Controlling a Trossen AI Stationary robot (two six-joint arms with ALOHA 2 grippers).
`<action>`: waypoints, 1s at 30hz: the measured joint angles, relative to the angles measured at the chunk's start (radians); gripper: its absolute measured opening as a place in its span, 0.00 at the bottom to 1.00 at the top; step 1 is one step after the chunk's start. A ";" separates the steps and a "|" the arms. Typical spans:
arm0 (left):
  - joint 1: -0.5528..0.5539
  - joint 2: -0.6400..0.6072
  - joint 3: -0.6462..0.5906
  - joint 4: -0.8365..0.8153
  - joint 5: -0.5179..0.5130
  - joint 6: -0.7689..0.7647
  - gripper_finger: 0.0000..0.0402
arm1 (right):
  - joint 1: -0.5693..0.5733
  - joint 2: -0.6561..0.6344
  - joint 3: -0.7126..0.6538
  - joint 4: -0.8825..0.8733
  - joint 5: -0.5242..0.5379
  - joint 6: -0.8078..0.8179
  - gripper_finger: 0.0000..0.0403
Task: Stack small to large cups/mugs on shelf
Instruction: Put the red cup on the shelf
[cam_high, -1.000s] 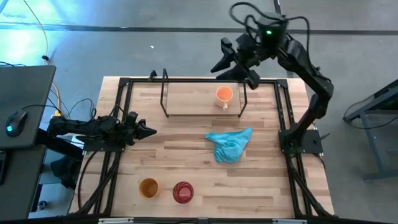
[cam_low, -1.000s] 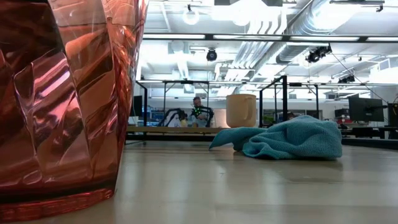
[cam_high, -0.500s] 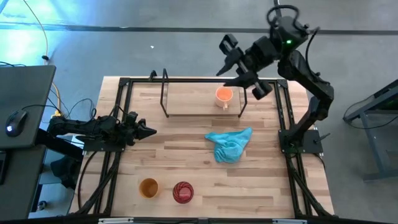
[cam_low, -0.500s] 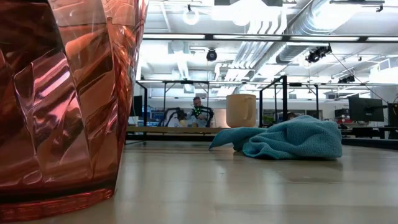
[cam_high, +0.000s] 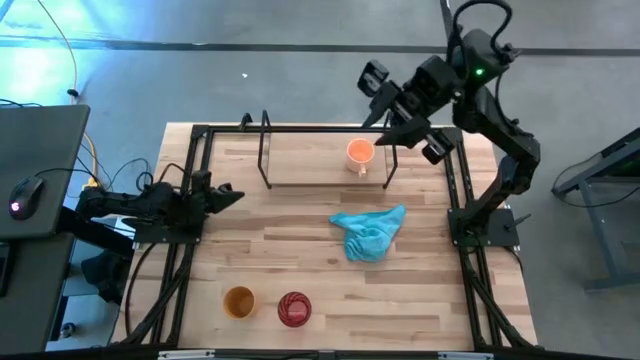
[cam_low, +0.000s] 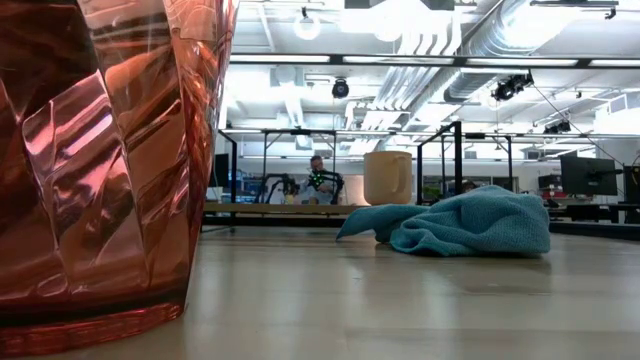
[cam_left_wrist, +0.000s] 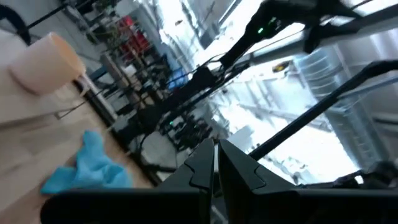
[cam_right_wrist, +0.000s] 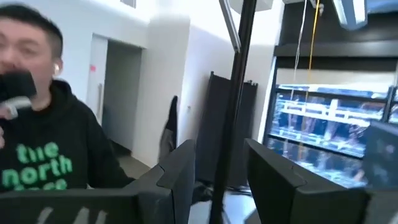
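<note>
Viewed from above, the bench (cam_high: 300, 260) carries the shelf (cam_high: 300, 165) along its 12 o'clock edge, a light-wood board inside a thin black rod frame. The light orange mug (cam_high: 359, 153) stands upright on the shelf toward its 3 o'clock end; from the low view it shows as a pale mug (cam_low: 388, 178) beyond the cloth. The turquoise cloth (cam_high: 369, 233) lies crumpled on the bench just at 6 o'clock of the mug, apart from the shelf. The yellow-orange cup (cam_high: 239, 301) and the red ribbed cup (cam_high: 294, 309) stand upright side by side near the 6 o'clock edge, the yellow-orange one at 9 o'clock of the red one, close but not touching; both are well apart from the shelf. The red ribbed cup fills the near side of the low view (cam_low: 110, 160). The right pincer (cam_high: 403, 108) hangs above the 12 o'clock edge, just at 1 o'clock of the mug, fingers apart and holding nothing. The left pincer (cam_high: 232, 194) waits at the 9 o'clock side of the bench, fingers together and empty. A person in a dark hooded top (cam_right_wrist: 43, 155) shows beyond the bench in the right wrist view.
</note>
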 joint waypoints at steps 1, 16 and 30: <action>0.000 0.000 0.000 0.011 0.000 0.000 0.03 | -0.005 -0.011 0.000 -0.022 -0.001 -0.035 0.32; 0.000 0.000 0.000 0.021 0.005 0.014 0.03 | -0.025 -0.247 0.000 -0.344 0.094 -0.400 0.32; 0.000 0.000 0.000 0.021 0.007 0.079 0.03 | -0.004 -0.380 -0.003 -0.802 0.361 -0.423 0.32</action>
